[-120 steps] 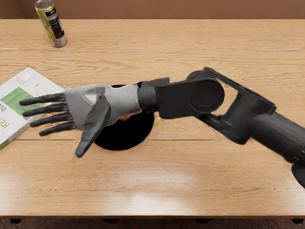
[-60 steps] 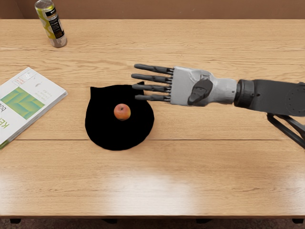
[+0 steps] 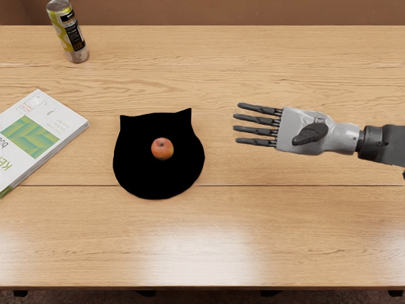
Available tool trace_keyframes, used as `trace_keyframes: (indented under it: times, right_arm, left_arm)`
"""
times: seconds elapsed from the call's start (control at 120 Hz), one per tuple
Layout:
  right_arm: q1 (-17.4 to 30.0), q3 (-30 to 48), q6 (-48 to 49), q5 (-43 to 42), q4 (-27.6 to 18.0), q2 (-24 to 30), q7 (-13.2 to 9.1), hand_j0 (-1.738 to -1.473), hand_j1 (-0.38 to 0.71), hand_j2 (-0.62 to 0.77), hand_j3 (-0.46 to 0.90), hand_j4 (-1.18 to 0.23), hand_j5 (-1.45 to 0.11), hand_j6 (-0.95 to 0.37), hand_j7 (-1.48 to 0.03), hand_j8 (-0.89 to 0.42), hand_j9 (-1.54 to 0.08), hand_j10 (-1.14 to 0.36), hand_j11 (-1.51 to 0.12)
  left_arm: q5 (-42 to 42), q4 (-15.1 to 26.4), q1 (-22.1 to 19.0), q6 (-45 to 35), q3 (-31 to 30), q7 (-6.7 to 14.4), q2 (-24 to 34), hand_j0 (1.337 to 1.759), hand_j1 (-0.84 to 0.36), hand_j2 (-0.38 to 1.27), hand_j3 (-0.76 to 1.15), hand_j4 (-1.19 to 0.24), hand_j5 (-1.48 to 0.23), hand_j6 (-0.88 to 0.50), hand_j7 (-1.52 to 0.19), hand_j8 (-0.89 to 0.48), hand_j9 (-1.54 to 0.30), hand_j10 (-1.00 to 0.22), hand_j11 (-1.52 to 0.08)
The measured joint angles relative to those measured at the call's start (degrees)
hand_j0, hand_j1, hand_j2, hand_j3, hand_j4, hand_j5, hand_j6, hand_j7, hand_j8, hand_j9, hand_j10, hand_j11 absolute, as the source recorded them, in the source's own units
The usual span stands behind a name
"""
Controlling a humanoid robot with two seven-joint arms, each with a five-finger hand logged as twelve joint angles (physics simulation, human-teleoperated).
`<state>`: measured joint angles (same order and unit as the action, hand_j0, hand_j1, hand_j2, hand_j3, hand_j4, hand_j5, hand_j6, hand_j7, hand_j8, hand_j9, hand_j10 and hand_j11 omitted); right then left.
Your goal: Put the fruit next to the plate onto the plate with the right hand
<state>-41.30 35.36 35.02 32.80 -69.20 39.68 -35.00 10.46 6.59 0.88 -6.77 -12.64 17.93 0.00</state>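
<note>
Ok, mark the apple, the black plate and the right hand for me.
apple [image 3: 162, 149], head view, middle of the fruit.
black plate [image 3: 142, 176], head view, bare surface below-left of the apple.
right hand [image 3: 297, 131], head view, grey middle section of the hand.

The fruit [image 3: 162, 149] was a small round one, red-orange with a paler yellow patch on its left side and a dark dimple at the top (an apple, by its look). It stood upright on the plate [image 3: 142, 177], close to the plate's middle and a little toward the far edge, and nothing else touched it. The plate was flat, plain matte black, and showed no raised rim. Its outline was round, except for two pointed corners like ears on the far edge, one at the left and one at the right. It lay flat on the table [image 3: 253, 240], left of the view's centre, and held only the fruit.
</note>
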Motion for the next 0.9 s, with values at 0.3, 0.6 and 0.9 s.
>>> trace_keyframes:
  times: [0.3,0.6,0.9]
  right_arm:
    - [0.12,0.27,0.00,0.14,2.50,-1.27,0.00,-1.658,-0.35,0.00,0.00,0.00,0.00,0.00,0.00,0.00,0.00,0.00,0.00]
    - [0.27,0.43,0.00,4.79,5.81,2.25,0.00,-1.658,-0.35,0.00,0.00,0.00,0.00,0.00,0.00,0.00,0.00,0.00,0.00]
    - [0.44,0.95,0.01,7.40,11.54,9.67,0.00,-1.658,-0.35,0.00,0.00,0.00,0.00,0.01,0.00,0.01,0.00,0.00,0.00]
  left_arm:
    - [0.00,0.00,0.04,0.00,0.00,0.00,0.00,1.658,0.33,0.00,0.00,-0.02,-0.02,-0.02,-0.02,-0.02,-0.02,-0.01,-0.02]
    - [0.00,0.00,0.35,0.00,0.00,0.00,0.00,1.658,0.33,0.00,0.00,-0.02,-0.02,-0.02,-0.02,-0.02,-0.02,-0.02,-0.02]
    - [0.00,0.12,0.44,0.19,0.00,0.00,0.00,1.658,0.33,0.00,0.00,-0.02,-0.02,-0.02,-0.02,-0.02,-0.02,-0.01,-0.02]
